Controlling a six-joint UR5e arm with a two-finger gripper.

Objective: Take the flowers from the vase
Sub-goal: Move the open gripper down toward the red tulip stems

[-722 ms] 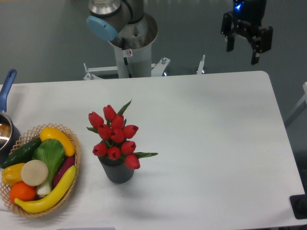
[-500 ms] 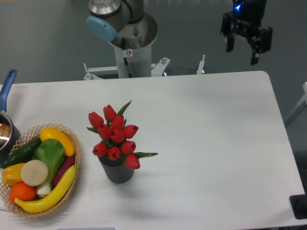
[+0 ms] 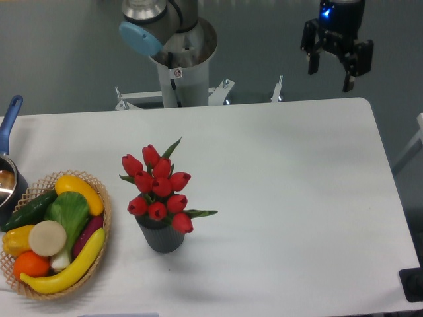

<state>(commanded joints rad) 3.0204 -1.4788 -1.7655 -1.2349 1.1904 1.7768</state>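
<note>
The tulips (image 3: 158,188) sit bunched in the dark grey vase (image 3: 160,236), red buds crowding above its mouth with a green leaf poking out toward the right, and the vase stands upright on the white table (image 3: 284,185), just to the right of the wicker basket (image 3: 101,231). That basket, at the left edge of the table, is loaded with a banana, a cucumber, an orange and other produce, and behind it a blue-handled pot (image 3: 8,172) peeks in at the frame's edge. Now look for the gripper (image 3: 329,70): it hangs high beyond the far right corner of the table, well apart from the vase and off to its upper right, with a blue light glowing on the body above it. The jaws stand wide, two dark fingers spread with plain air between them, holding nothing. So as for the score, nothing of the pick is done: the flowers are untouched in the vase, stems hidden down inside. Everything is left to play, by the look of it: the gripper must travel across and down toward the vase, line up on the bunch, close on it and lift it clear without tipping the vase over.
</note>
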